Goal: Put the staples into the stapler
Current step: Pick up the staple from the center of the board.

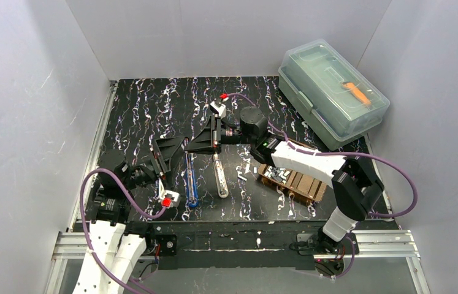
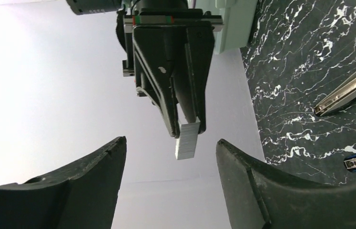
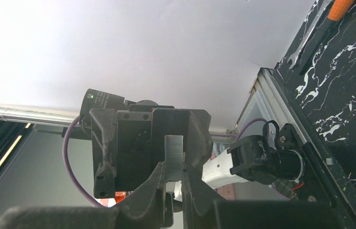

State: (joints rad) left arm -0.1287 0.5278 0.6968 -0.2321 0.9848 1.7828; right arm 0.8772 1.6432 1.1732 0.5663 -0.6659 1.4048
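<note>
Jaws of right gripper (image 2: pixel 186 128) pinch staple strip (image 2: pixel 187 144), its long axis pointing out toward left gripper (image 2: pixel 170 143), whose jaws are spread just opposite; open stapler (image 1: pixel 190 184) lies on table below, rail running near-to-far

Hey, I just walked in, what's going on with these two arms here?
The right pincer is shut on a staple strip and holds it up in the air, directly in front of the left pincer, which is open and empty. The stapler lies opened on the table beneath them, and neither arm is touching it. More staples sit in a wooden tray off to the right. The strip is not in the stapler yet.
</note>
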